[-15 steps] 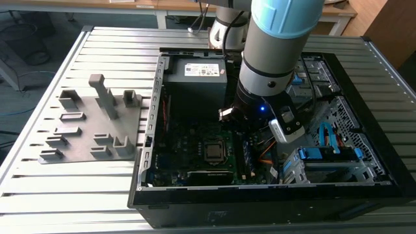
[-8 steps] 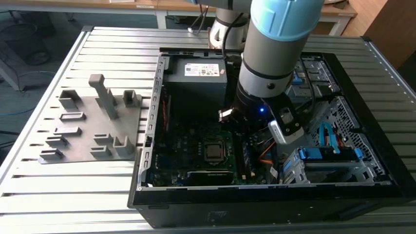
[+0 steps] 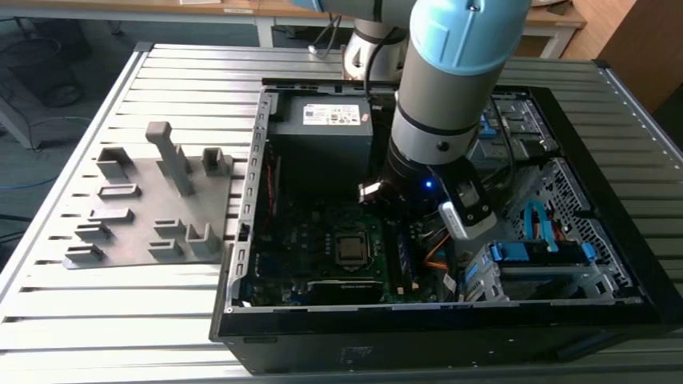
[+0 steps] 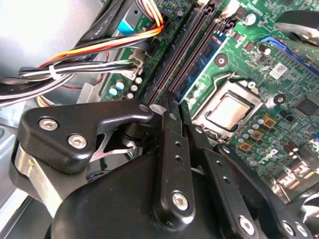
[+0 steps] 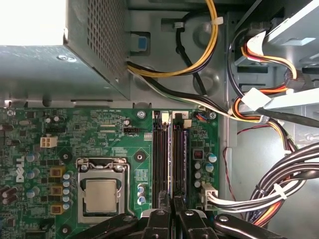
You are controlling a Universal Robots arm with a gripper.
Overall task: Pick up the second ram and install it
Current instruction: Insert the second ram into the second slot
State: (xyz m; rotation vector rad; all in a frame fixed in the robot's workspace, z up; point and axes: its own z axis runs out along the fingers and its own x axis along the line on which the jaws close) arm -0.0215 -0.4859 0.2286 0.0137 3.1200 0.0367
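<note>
black tool [image 4: 172, 107] fingers of the grey-and-pale-blue robot arm [image 3: 453, 88] reach down into an open black desktop computer case [image 3: 427, 328] lying on its side on a ribbed aluminium bench [image 3: 107, 320]. in both wrist views the two slim fingers [image 5: 164, 219] are pressed close together, their tips hovering over the long dark memory slots [image 5: 160, 154] of the green motherboard [image 5: 99, 134]; whether they pinch anything between them cannot be told.

the second ram, a thin blue-green memory stick with small black chips [image 4: 202, 62], stands seated on edge in the slot just beside the empty dark ones in the second wrist view, ahead of the fingertips; in the first wrist view it shows as a narrow dark strip [image 5: 183, 154] in the slot on the side towards the cable bundles. whether the tool touches it cannot be told.

beside the slots sits the square silver processor in its metal retention frame [image 5: 101, 195]. a perforated grey power supply box [image 5: 60, 64] fills the far end of the case, with yellow, orange, black and white cable bundles [image 5: 259, 112] trailing along the case wall.

in the exterior view, a flat grey plastic holder tray with upright blocks [image 3: 149, 200] rests on the bench towards the exterior view's left, well apart from the tool, and blue-tabbed drive cages [image 3: 533, 252] sit in the case at the exterior view's right.
</note>
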